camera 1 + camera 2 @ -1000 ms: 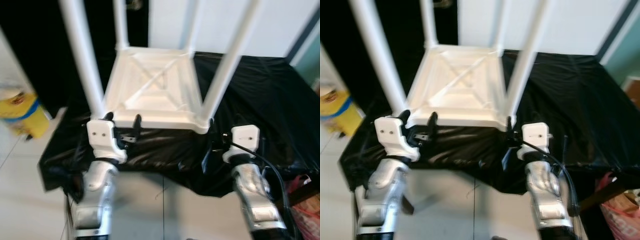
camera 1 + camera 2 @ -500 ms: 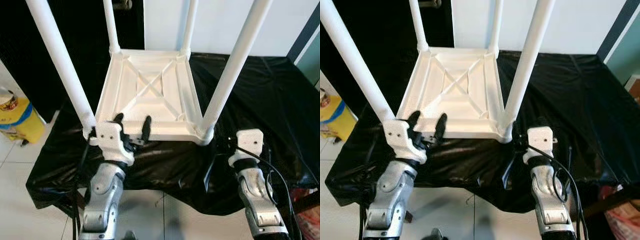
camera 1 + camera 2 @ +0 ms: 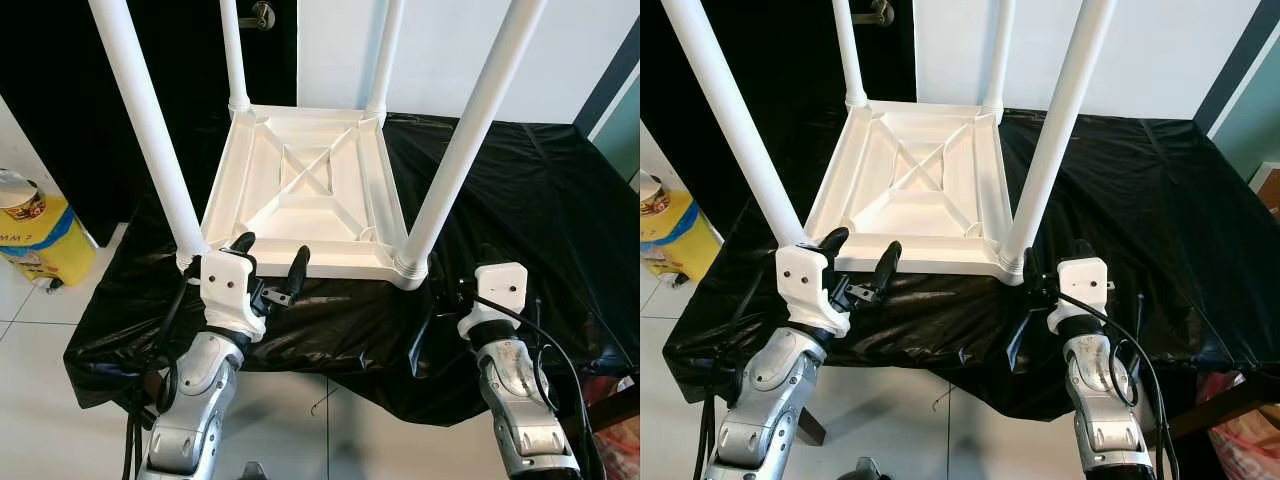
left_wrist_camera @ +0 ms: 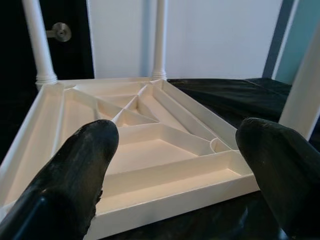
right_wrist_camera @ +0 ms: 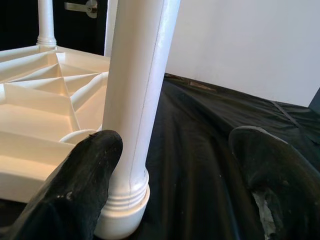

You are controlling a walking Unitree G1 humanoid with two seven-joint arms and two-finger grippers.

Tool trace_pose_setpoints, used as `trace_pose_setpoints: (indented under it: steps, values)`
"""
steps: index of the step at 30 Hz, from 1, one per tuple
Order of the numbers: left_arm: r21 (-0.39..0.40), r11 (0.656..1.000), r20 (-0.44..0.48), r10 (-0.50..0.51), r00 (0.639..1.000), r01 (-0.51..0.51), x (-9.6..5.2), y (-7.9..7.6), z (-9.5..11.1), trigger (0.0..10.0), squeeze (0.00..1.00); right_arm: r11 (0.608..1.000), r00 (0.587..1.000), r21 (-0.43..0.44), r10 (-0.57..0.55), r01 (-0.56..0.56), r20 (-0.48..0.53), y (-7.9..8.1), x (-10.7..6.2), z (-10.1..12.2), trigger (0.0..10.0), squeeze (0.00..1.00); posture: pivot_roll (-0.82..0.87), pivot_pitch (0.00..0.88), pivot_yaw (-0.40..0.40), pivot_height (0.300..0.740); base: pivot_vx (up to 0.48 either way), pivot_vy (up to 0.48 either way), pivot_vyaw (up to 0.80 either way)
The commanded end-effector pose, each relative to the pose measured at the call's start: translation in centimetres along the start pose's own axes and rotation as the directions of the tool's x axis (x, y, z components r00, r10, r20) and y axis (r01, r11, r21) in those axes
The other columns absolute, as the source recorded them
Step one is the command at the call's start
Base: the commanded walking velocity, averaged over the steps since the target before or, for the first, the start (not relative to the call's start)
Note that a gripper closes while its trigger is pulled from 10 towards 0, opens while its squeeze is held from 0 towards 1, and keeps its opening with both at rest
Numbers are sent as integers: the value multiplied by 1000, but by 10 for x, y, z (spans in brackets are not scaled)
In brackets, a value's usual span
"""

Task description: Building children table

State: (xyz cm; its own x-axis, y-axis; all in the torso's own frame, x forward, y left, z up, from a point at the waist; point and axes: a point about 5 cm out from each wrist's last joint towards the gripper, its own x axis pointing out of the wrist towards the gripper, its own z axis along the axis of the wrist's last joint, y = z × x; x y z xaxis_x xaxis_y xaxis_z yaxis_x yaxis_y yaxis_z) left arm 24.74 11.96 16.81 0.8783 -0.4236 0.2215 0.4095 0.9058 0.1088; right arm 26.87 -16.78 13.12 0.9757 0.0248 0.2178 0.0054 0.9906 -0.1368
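A white children's table lies upside down on a black-covered surface, its ribbed underside facing up. Its legs point upward, the near-left leg and the near-right leg closest to me. My left gripper is open at the near rim, just right of the near-left leg, with nothing between its fingers. My right gripper is open beside the foot of the near-right leg. One finger sits in front of that leg's base and the other over the cloth.
The black cloth drapes over the front edge onto a tiled floor. A yellow tub stands on the floor at the left. A dark door with a handle and a white wall are behind. A red bag is at the lower right.
The whole picture has shifted and sharpened, so the head has moved. Both grippers stay open at the table's near edge, with the left one now farther right along it.
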Motion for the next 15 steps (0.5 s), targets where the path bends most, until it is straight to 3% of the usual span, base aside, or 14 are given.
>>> trace_pose_setpoints:
  steps: [1,7,15]
  values:
    - [77,960,-4,-271,963,271,0,-15,3,10000,0,1000,1000,21,9,-9,-24,2,7,-1,10000,0,43,45,-60,740,0,0,0]
    - [102,946,9,-309,951,307,2,-13,12,10000,0,995,996,46,91,-90,-8,15,28,4,10000,0,45,50,-55,740,0,0,0]
    - [111,920,14,-381,925,377,3,-19,23,10000,0,996,997,38,81,-82,8,18,57,13,10000,0,62,65,-56,740,0,0,0]
